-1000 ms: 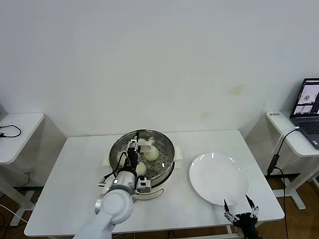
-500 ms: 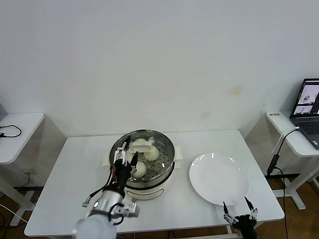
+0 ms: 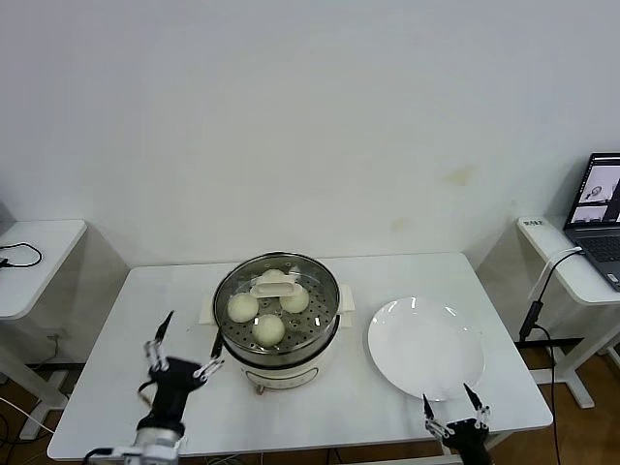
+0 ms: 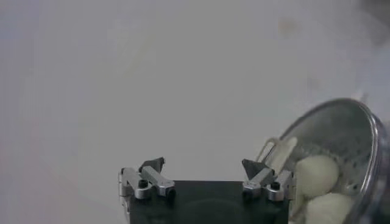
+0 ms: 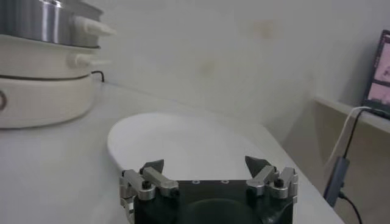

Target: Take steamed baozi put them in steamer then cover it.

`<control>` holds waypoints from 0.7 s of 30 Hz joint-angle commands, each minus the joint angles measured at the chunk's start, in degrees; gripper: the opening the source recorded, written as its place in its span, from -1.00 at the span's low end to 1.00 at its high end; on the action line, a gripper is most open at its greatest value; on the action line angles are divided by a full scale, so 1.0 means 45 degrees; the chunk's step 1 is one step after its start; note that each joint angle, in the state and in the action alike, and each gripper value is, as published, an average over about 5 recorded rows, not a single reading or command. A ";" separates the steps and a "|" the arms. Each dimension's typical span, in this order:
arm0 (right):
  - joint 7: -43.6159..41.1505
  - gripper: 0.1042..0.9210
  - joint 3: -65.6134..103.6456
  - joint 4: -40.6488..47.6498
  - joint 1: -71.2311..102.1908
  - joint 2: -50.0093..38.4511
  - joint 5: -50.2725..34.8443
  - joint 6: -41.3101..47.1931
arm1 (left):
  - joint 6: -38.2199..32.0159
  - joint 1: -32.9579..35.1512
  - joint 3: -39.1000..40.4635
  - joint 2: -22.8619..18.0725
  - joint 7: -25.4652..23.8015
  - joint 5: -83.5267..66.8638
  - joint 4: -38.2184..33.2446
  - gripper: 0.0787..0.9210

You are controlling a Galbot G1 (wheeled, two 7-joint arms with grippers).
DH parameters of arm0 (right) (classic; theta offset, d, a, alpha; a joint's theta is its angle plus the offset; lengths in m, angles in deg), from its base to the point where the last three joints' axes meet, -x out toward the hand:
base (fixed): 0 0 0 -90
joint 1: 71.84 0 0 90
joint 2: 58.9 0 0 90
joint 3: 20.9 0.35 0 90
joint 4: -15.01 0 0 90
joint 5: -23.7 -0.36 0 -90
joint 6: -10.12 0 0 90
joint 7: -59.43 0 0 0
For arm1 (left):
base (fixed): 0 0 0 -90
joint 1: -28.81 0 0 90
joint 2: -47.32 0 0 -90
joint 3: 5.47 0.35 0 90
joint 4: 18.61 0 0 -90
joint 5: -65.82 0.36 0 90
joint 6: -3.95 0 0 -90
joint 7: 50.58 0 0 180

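Four steamed baozi (image 3: 268, 329) are sitting in the steamer (image 3: 279, 360) — I am counting three smooth, round, cream-white buns lying plainly on the perforated floor and a fourth at the far side, partly hidden behind the white handle of the clear lid. They are huddling close together near the middle of the shiny steel pot, which is standing covered on its white base at the centre of the table (image 3: 407, 271). One white plate (image 3: 426, 349) is lying to the right of the steamer, bare.

My left gripper (image 3: 183, 344) is hanging over the near left part of the table, just left of the steamer, its fingers spread wide apart and holding nothing. My right gripper (image 3: 450, 409) is waiting at the near edge of the table, just off the plate's near rim — its fingers too are spread wide, touching nothing.
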 commanded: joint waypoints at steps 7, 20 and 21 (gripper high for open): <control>0.0185 0.76 -0.1307 -0.1855 0.1467 -0.1625 -0.2228 0.0990 | -0.3654 0.2829 -0.2026 -0.0933 0.0955 -0.6911 0.1728 0.77; 0.0558 0.76 -0.1546 -0.2577 0.1658 -0.1803 -0.2158 0.2056 | -0.2969 0.3431 -0.2057 -0.0971 0.0449 -0.6316 0.1749 0.77; 0.0560 0.76 -0.1593 -0.2621 0.1672 -0.1820 -0.2146 0.2067 | -0.2892 0.3472 -0.2020 -0.0996 0.0404 -0.6256 0.1715 0.77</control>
